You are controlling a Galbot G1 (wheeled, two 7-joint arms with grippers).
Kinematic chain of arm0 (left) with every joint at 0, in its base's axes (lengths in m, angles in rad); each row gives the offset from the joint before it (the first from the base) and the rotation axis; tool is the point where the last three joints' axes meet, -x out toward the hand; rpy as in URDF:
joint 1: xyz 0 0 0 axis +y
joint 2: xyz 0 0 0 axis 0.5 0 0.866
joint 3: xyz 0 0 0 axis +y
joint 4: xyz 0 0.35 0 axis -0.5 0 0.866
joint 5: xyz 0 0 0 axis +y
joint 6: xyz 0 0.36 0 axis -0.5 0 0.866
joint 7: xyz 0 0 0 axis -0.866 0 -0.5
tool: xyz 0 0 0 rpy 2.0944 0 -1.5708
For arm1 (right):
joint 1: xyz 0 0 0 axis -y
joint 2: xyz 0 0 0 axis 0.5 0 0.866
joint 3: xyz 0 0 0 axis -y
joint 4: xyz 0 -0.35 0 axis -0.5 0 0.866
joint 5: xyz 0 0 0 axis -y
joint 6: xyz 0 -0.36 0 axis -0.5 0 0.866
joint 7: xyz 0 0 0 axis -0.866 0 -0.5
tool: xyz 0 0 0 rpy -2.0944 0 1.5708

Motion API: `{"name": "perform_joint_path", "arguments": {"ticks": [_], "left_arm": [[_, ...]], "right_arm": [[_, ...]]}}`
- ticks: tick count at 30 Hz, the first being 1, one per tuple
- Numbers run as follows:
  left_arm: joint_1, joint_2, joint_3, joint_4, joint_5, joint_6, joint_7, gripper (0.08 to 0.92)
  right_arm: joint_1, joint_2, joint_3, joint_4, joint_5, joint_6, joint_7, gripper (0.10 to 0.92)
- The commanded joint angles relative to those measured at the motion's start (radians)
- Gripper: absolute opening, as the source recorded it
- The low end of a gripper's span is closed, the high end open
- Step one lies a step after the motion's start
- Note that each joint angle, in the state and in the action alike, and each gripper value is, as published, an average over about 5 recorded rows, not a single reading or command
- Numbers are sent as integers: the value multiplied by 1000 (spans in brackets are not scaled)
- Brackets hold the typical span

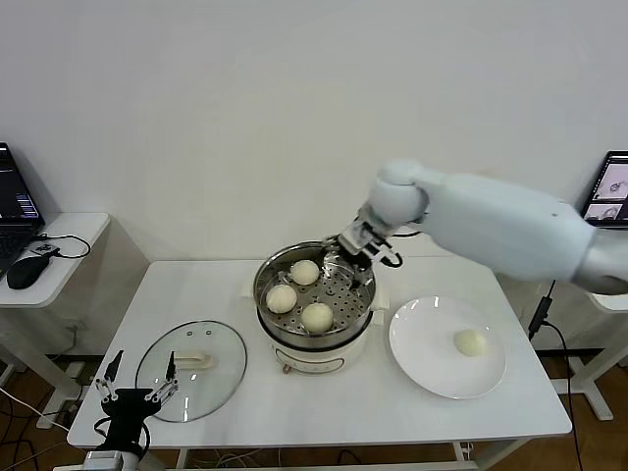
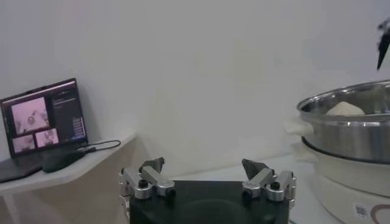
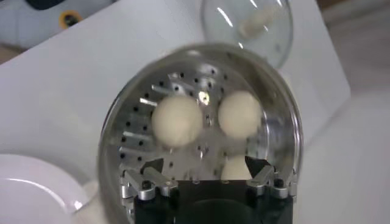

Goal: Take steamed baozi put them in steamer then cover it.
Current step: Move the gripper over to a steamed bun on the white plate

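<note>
Head view: four steamed baozi total. Three sit on the perforated tray inside the steamer (image 1: pixel 316 296): one at the far side (image 1: pixel 304 272), one at the left (image 1: pixel 282 298), one at the near side (image 1: pixel 317 317). The fourth (image 1: pixel 471 341) lies alone on the white plate (image 1: pixel 422 343), just right of the steamer.

One cover (image 1: pixel 191 370), flat on the bench (image 1: pixel 196 285) left of the steamer, handle up, steamer uncovered.

Two tools. Right tool (image 1: pixel 357 243) hovers over the steamer's far right rim, fingers spread, pinching nothing; its wrist view looks straight down on the buns (image 3: pixel 177 119) in the tray. Left tool (image 1: pixel 135 391) is parked at the bench's near left edge, next to the cover, fingers spread, empty; its wrist view shows the steamer (image 2: pixel 347 131) side-on.

Bench: white, rectangular top. Room: plain white wall behind. Small white side table (image 1: pixel 59 235) at far left with a laptop (image 1: pixel 15 201) and a black mouse (image 1: pixel 25 273). Second screen (image 1: pixel 610 188) at far right.
</note>
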State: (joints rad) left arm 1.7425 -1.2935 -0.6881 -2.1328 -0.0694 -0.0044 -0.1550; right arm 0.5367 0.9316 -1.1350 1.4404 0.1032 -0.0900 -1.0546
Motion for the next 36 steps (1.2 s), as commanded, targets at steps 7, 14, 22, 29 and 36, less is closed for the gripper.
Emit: {"name": "perform_joint_path", "arguments": {"ticks": [7, 14, 22, 29, 36], "left_arm": [[-30, 30, 22, 28, -2, 7, 5, 823], [-30, 38, 21, 27, -2, 13, 7, 823], [-26, 37, 15, 24, 2, 22, 8, 823], [-22, 32, 11, 23, 4, 24, 7, 823], [-18, 31, 7, 26, 3, 24, 7, 823]], "right_arm": [[-256, -503, 219, 128, -69, -234, -2, 823], [-632, -528, 517, 33, -241, -158, -26, 823], [-791, -459, 650, -87, -351, -123, -22, 823], [-840, -377, 671, -167, -403, -120, -9, 823], [-845, -300, 668, -217, -417, -111, -1, 823]]}}
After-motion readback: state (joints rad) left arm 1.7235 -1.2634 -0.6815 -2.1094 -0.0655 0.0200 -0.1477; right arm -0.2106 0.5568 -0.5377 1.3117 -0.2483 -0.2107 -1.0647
